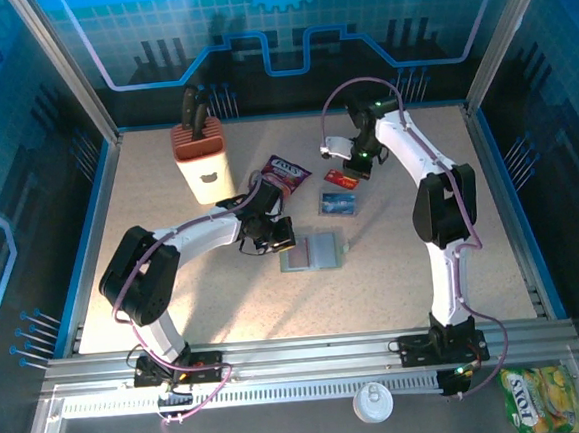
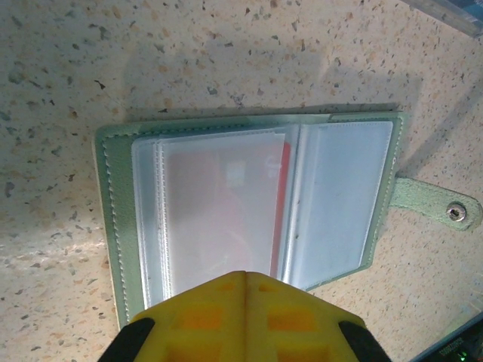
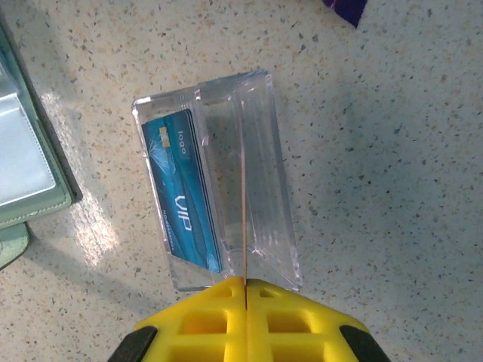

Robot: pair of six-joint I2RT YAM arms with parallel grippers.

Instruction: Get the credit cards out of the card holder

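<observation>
1. At the near edge, in front of the arm bases, there are a white round lid (image 1: pixel 372 403) and a yellow-green packet (image 1: pixel 540 397), well apart from each other.
2. The card holder (image 1: pixel 312 252) lies open and flat near the middle of the table (image 1: pixel 226 302), its strap with a snap (image 2: pixel 447 210) pointing away from the fold.
3. In the left wrist view, one red card (image 2: pixel 282 188) sits inside a cloudy plastic sleeve of the card holder, mostly covered by it.
4. The left gripper (image 1: pixel 276 236) is just beside the left edge of the card holder. Its yellow fingertips are pressed together with nothing between them.
5. A little farther, a blue card (image 1: pixel 337 204) rests inside a clear plastic case (image 3: pixel 256 173), which stands apart from the card holder.
6. The right gripper (image 1: pixel 353 159) is above this area with its fingertips clenched together. A thin orange line (image 3: pixel 243 219) goes up from the seam between them; this is a card held on edge.
7. A reddish card (image 1: pixel 341 178) is held in the right gripper in the top view.
8. Beyond it lie a purple snack packet (image 1: pixel 284 172) and, farther left, a knife block (image 1: pixel 202 163).
</observation>
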